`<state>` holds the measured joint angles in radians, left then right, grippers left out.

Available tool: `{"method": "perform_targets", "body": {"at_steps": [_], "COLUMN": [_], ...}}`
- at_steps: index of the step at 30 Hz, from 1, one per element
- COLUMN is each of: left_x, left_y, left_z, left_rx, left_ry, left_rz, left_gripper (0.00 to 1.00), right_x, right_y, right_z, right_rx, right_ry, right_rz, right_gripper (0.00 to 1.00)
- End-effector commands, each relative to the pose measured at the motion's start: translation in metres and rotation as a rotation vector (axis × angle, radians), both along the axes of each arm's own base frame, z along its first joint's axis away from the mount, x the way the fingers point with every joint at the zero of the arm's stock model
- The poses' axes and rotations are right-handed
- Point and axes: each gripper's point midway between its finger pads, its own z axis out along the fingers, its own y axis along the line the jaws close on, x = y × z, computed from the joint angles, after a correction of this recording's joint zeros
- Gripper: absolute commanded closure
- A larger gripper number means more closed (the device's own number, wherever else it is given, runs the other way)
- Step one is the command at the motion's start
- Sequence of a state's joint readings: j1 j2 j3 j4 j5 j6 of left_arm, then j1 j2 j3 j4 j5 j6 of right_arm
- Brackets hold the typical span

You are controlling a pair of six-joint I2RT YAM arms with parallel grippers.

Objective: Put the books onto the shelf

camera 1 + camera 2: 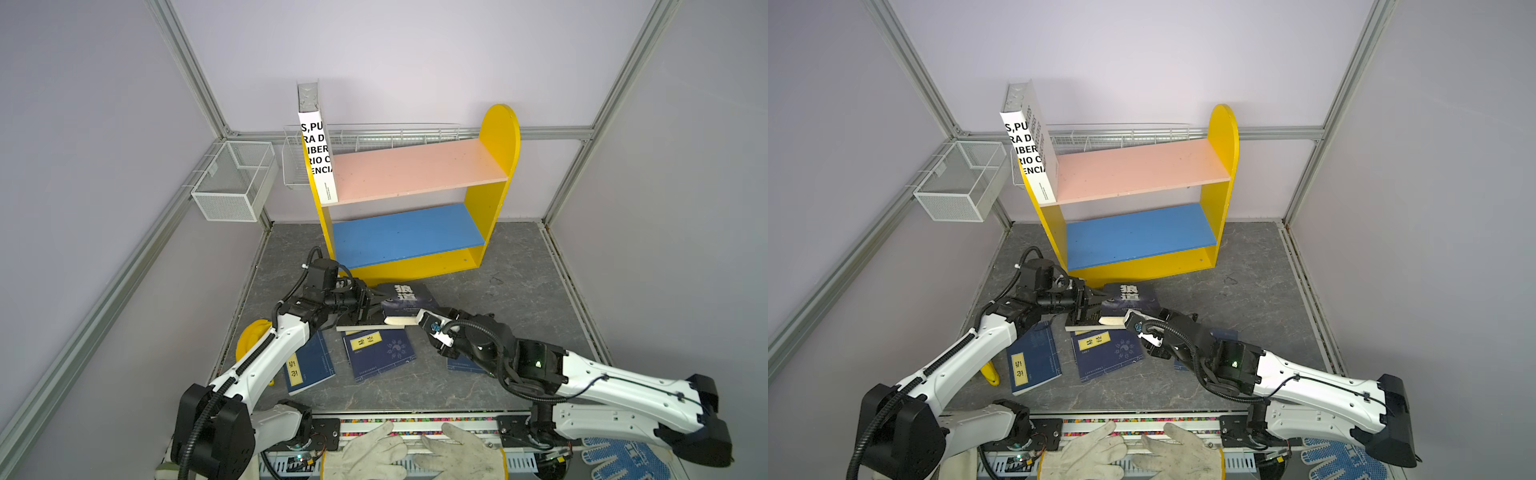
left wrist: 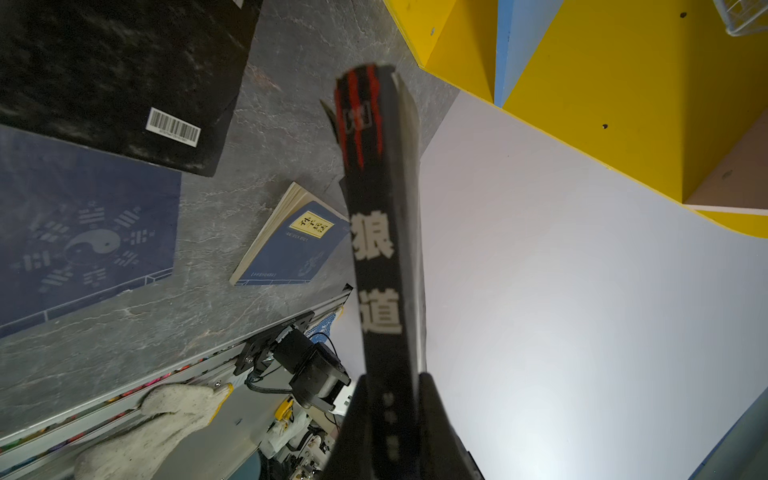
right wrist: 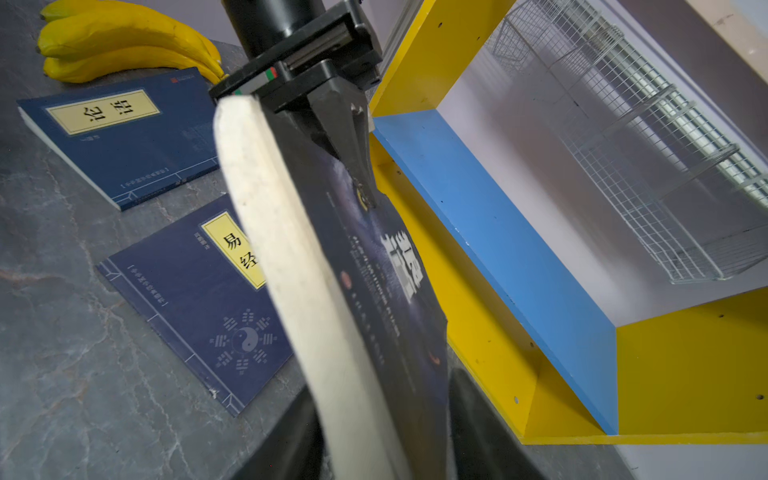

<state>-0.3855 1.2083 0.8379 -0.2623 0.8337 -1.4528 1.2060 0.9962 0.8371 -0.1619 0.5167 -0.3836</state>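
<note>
— Where does the shelf stand?

— At the back of the grey table [image 1: 519, 270] stands the shelf [image 1: 494, 174]. The white book [image 1: 318, 158] stands on end at the left end of its pink board, against the side panel.

— And the wolf book?

— The wolf book [image 1: 409, 297] is held off the table just in front of the shelf's foot, tilted, between the two arms. The left gripper [image 1: 372, 303] is clamped across its thickness at one end, and the left wrist view shows a finger on each side of the spine.

— The right gripper?

— The right gripper [image 1: 420, 318] has its jaws on either side of the opposite end. Whether they press on the book cannot be told.

— What lies lower down?

— The other black paperback [image 2: 104, 75] lies flat below the held one, barcode up. Nearer the robot a navy book [image 1: 378, 353] lies flat in the middle, a second navy book [image 1: 309, 365] is to its left, and a third navy book [image 1: 463, 365] is partly under the right arm. The bananas [image 3: 124, 45] lie just beside the second one.
</note>
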Motion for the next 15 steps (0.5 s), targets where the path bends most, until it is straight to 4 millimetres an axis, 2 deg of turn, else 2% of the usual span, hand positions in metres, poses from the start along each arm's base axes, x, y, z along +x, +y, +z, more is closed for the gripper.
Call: {"method": "perform_targets", "body": {"at_steps": [1,4,6,9,12,15], "left_x": [0.007,0.022,0.027,0.027,0.024,0.018], "left_y": [-0.001,0.009,0.018,0.033,0.039,0.040], "left_z": [0.024,0.044,0.066,0.091,0.113,0.134], "left_rx": [0.000,0.046,0.083,0.123,0.123,0.155], "left_ry": [-0.149,-0.330,-0.481,-0.622,-0.717,-0.853], "left_rz": [-0.005,0.079,0.168,0.276,0.325,0.370], "left_gripper": [1.00,1.00,1.00,1.00,1.00,1.00], "right_x": [0.018,0.028,0.038,0.037,0.030,0.023], "right_y": [-0.007,-0.024,-0.047,-0.069,-0.076,-0.073], "right_z": [0.013,-0.004,-0.021,-0.033,-0.025,-0.009], "right_rx": [0.145,0.215,0.267,0.370,0.494,0.729], "right_ry": [0.048,0.207,0.287,0.387,0.469,0.589], "right_rz": [-0.119,-0.227,-0.360,-0.449,-0.441,-0.373], "right_gripper": [0.22,0.17,0.14,0.07,0.00,0.09]}}
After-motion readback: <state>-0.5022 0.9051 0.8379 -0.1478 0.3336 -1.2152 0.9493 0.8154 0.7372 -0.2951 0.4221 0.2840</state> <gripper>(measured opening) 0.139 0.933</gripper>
